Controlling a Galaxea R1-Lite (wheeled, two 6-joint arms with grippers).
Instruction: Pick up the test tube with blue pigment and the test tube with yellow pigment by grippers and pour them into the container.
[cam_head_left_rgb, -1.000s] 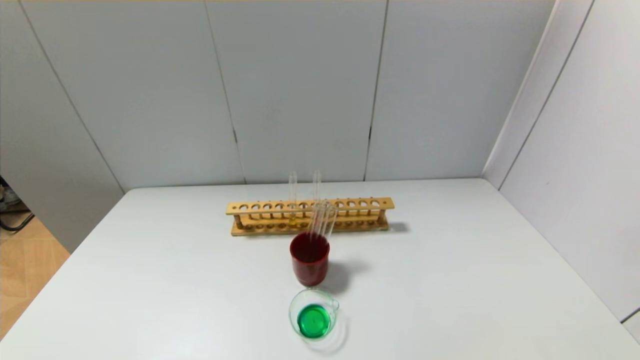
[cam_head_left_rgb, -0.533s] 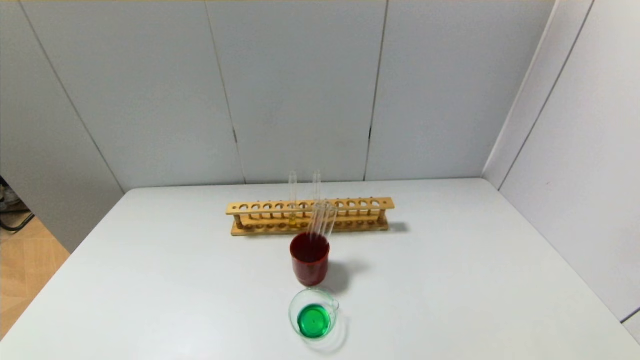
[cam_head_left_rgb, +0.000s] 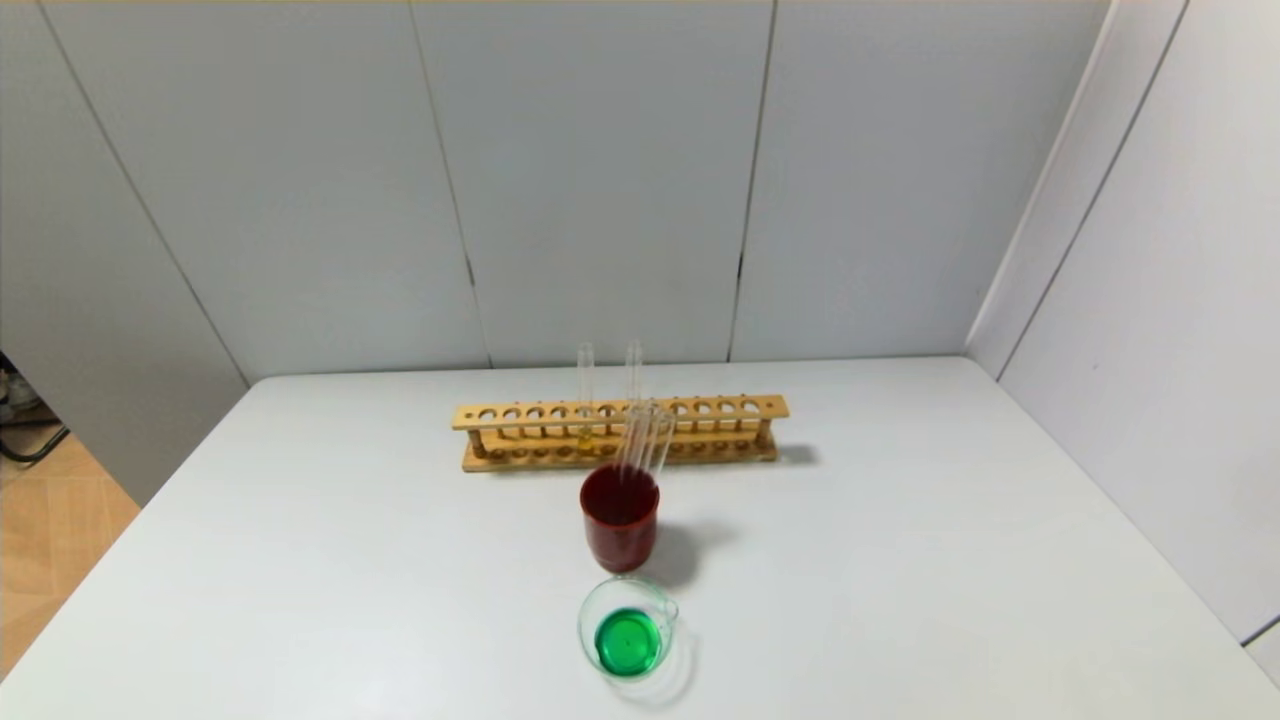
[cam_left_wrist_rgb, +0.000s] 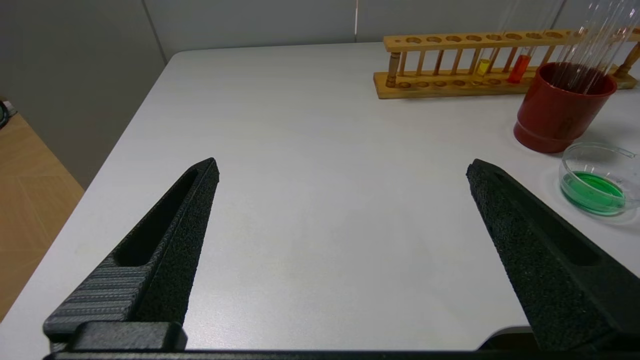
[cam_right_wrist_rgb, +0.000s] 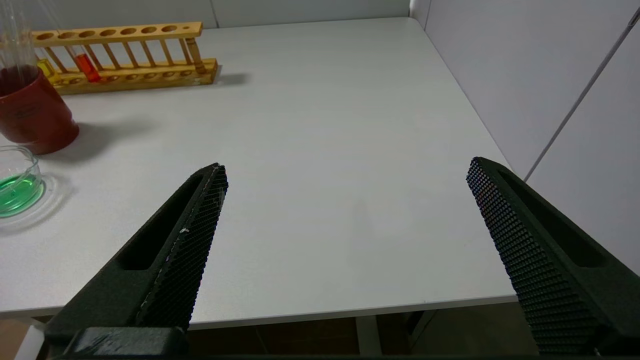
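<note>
The container (cam_head_left_rgb: 627, 630), a low clear beaker with a pouring lip, sits at the near middle of the table (cam_head_left_rgb: 900, 560) and holds green liquid (blue and yellow together would give that, so I judge both pours done). Just behind it stands the red cup (cam_head_left_rgb: 620, 530) with several empty clear tubes (cam_head_left_rgb: 645, 440) leaning out of it; which of them were the blue and the yellow tube cannot be told, as no blue liquid shows anywhere. Behind the cup is the wooden rack (cam_head_left_rgb: 620, 432).

Change over the last second: the left gripper tilted and sank a little. Beaker, cup, tubes and rack sit identically in all three head frames, and no arm enters. Read: work finished, arms parked, nothing left to pour.

View differences:
- Head view shows no gripper at all, and the rack contents only faintly.
- Left wrist view shows the left gripper (cam_left_wrist_rgb: 342, 170) with fingers spread wide and nothing between them, held raised off the table's near left edge. It also shows two tubes standing in the rack, one with a little yellow (cam_left_wrist_rgb: 483, 66), one orange-red (cam_left_wrist_rgb: 519, 68).
- Right wrist view shows the right gripper (cam_right_wrist_rgb: 345, 167) likewise spread and empty, off the near right edge, the beaker well apart from it.
</note>
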